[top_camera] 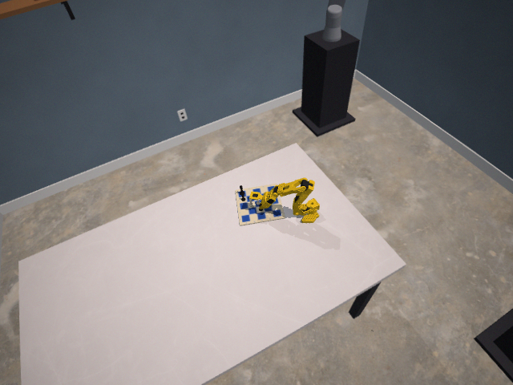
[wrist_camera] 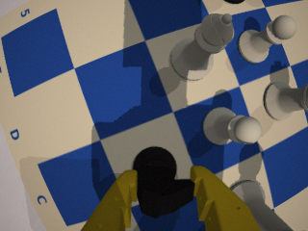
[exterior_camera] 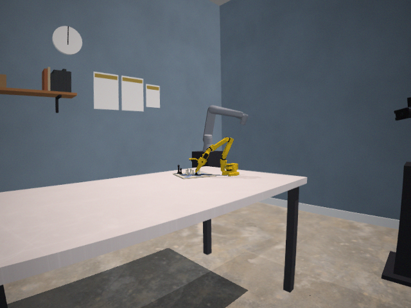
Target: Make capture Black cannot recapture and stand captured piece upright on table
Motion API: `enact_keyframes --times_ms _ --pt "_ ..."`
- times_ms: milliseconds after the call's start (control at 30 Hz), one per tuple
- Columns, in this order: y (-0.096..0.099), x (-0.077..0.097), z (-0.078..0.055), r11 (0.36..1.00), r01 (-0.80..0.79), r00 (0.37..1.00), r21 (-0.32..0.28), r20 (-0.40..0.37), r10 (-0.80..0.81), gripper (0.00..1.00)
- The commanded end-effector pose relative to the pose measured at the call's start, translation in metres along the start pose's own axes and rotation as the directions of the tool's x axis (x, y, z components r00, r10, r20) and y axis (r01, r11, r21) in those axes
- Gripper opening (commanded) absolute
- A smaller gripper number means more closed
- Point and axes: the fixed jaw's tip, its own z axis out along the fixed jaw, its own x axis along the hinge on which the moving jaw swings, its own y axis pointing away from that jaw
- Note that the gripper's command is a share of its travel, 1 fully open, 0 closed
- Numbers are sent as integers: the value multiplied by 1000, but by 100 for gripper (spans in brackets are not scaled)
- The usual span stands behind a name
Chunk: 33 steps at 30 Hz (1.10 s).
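Note:
My gripper (wrist_camera: pixel 165 180) (top_camera: pixel 261 208) (exterior_camera: pixel 197 172) is slightly open, low over the board, with its fingertips close on both sides of a black knight-like piece (wrist_camera: pixel 155 166). I see no clear grip; its base stands on the light square C4. The chessboard (top_camera: pixel 245 221) (wrist_camera: pixel 53 106) is blue and cream. In the wrist view a white bishop (wrist_camera: pixel 192 60) stands on D3, a white pawn (wrist_camera: pixel 218 125) on C3, another white pawn (wrist_camera: pixel 252 46) on D2, and a white rook (wrist_camera: pixel 279 101) on C2. A grey-white piece (wrist_camera: pixel 247 192) is partly hidden by the right finger.
Two black pieces stand at the board's far left, a tall one (top_camera: pixel 241 189) (exterior_camera: pixel 178 169) and a shorter one (top_camera: pixel 243 199) (exterior_camera: pixel 180 171). A black piece (wrist_camera: pixel 236 0) is cut off at the wrist view's top. The white table (top_camera: pixel 165 269) (exterior_camera: pixel 115 205) surrounds the board.

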Motion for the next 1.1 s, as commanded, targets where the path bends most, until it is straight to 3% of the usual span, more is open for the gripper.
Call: enact_keyframes --times_ms 0,1067 --pt "-2 -2 0 1000 -7 1000 4 -1 7 13" --pt "-2 -2 0 1000 -7 1000 4 -1 7 0"
